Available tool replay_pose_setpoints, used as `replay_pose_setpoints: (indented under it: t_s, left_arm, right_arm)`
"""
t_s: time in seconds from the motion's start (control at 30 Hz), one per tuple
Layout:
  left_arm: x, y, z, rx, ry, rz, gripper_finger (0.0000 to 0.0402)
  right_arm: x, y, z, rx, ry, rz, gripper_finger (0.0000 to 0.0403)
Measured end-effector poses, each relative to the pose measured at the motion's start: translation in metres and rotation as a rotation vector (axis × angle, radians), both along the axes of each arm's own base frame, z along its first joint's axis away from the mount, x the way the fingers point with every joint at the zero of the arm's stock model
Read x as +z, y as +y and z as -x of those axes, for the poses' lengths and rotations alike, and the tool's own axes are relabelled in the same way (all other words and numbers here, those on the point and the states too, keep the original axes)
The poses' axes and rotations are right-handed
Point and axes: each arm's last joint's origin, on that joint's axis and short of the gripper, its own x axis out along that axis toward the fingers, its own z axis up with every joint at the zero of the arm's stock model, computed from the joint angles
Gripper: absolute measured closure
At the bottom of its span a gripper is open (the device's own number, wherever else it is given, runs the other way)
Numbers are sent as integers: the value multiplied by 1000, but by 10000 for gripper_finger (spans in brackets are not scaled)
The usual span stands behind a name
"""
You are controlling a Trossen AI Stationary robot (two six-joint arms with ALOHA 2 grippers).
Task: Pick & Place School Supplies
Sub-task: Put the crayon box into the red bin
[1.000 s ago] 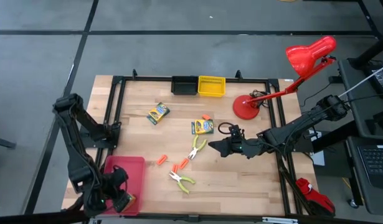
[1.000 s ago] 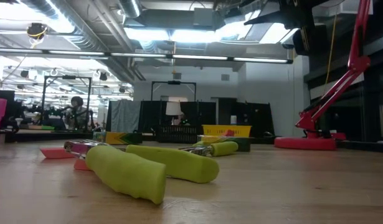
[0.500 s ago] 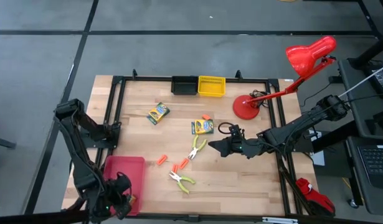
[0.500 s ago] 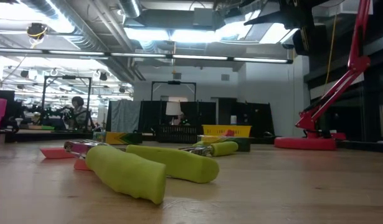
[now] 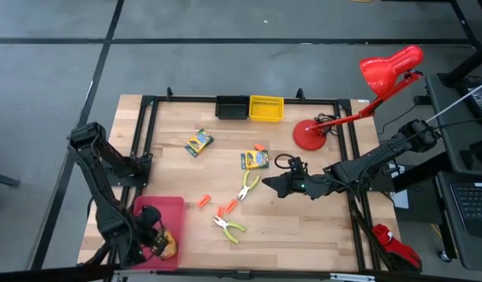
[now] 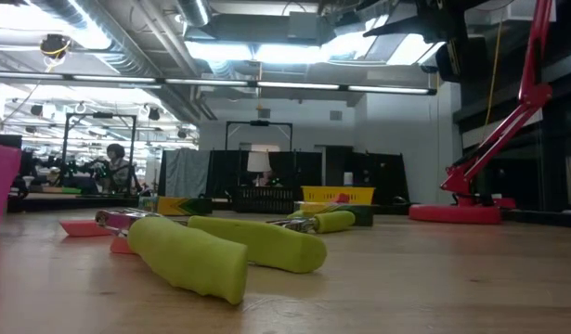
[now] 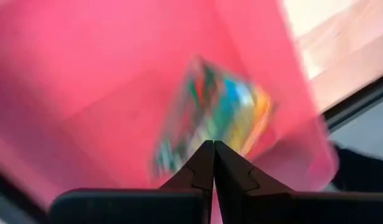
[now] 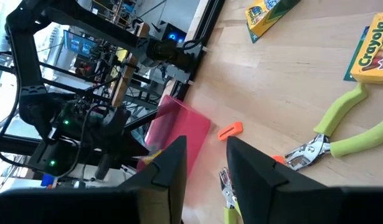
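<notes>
- My left gripper clenched empty, lower left, over red tray; crayon box lies in it.
- My right gripper parted, empty, right of center beside green-handled pliers.

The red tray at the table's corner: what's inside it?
One yellow-and-green crayon box lies in the red plastic tray. The shut left gripper hangs above it, and the dark arm hides part of the tray floor.

Three crayon boxes, two pliers, four orange pieces.
</notes>
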Motion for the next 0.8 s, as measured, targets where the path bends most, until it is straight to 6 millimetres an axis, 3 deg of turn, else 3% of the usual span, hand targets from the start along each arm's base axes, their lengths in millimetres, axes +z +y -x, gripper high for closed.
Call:
replay_pose_setpoints:
  t_s: [0.4, 0.53, 0.67, 0.8]
  left_arm:
    - [23, 22, 8, 1, -165, -86, 394]
    - [37, 35, 1, 2, -358, -159, 388]
    - [62, 60, -3, -66, -579, -307, 378]
    - [79, 104, -13, -182, -485, -363, 371]
  right_arm:
    - [0, -1, 0, -18, -5, 18, 287]
    - [4, -1, -1, -25, -33, 83, 287]
    - [16, -2, -5, -45, -128, 181, 287]
    - [25, -8, -9, -56, -189, 238, 287]
